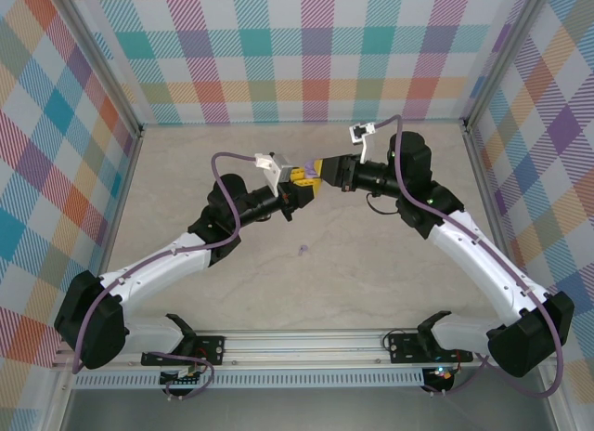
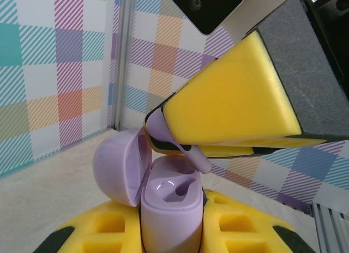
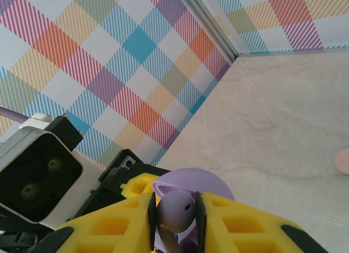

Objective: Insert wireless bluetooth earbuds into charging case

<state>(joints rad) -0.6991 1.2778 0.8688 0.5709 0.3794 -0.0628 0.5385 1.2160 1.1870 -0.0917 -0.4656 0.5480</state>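
Observation:
My left gripper is shut on the lilac charging case, held upright between its yellow pads with the lid swung open to the left. Both sockets inside look empty. My right gripper meets it mid-air, shut on a lilac earbud. The earbud's stem points down just above the case's right socket, not inside it. In the right wrist view the case lid shows behind the pinched bud. A second lilac earbud lies on the table nearer the arm bases.
A pinkish bit lies on the table at the right edge of the right wrist view. Checked walls close in the beige table on three sides, and a metal rail runs along the near edge.

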